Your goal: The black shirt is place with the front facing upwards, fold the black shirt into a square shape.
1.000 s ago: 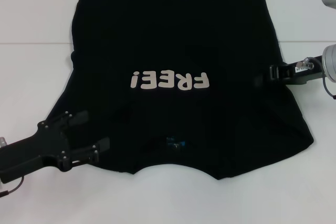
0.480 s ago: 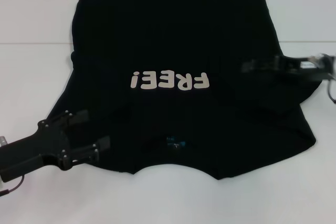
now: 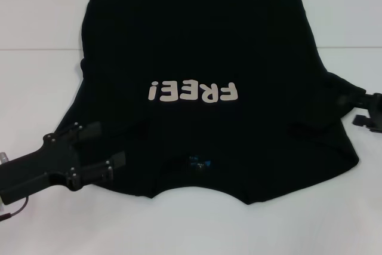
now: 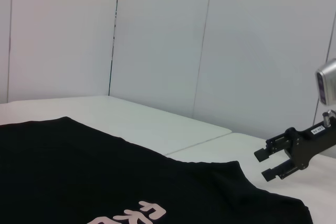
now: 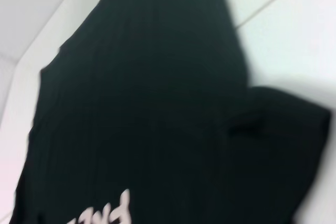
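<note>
- Head view: the black shirt [image 3: 209,82] lies flat on the white table [image 3: 42,100], front up, "FREE!" lettering [image 3: 194,91] and blue neck label [image 3: 198,162] toward the robot, so both sleeves are reachable. The left gripper [image 3: 102,147] sits at the left sleeve, fingers apart, held above the cloth, probably to pinch it for a fold. The right gripper [image 3: 369,111] sits just off the right sleeve; its fingers are parted.
- Left wrist view: the shirt fills the foreground; the right gripper [image 4: 266,164] hangs beyond its far edge, fingers spread, gripping nothing.
- Right wrist view: only the shirt [image 5: 147,108] and table show; no fingers visible.
</note>
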`<state>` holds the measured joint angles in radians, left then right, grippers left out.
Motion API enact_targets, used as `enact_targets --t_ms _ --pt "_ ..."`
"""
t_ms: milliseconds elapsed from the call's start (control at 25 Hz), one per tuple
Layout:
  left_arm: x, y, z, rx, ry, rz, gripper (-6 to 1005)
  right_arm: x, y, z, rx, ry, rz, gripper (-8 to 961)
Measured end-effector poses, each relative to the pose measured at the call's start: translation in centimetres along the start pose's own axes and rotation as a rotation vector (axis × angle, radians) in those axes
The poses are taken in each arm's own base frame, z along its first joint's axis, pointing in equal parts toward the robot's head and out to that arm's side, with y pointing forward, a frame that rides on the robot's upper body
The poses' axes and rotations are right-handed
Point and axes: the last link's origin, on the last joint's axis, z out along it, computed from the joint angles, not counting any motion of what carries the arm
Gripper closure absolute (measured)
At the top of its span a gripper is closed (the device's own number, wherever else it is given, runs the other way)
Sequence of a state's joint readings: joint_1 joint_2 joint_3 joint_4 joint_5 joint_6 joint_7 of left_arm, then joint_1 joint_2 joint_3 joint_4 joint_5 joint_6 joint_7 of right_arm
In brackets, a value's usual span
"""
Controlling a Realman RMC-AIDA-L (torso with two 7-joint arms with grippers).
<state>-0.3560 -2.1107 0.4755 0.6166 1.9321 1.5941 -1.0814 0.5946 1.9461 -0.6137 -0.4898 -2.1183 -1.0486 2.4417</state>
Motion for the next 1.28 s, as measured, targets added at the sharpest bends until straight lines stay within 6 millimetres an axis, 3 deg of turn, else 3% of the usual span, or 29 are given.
enact_targets --t_ms 400,640,1280 --pt "0.5 -0.2 0.2 0.007 0.024 0.005 90 0.7 -2.9 -1.7 -0.039 -0.203 0.106 175" --pt "0.7 -0.3 0.2 0.012 0.039 0.005 90 1.2 -4.0 -1.3 0.006 -0.269 0.085 172" --pt "1.0 -0.4 0.2 0.017 0.054 0.007 91 -0.3 -1.8 1.9 0.062 -0.293 0.036 173"
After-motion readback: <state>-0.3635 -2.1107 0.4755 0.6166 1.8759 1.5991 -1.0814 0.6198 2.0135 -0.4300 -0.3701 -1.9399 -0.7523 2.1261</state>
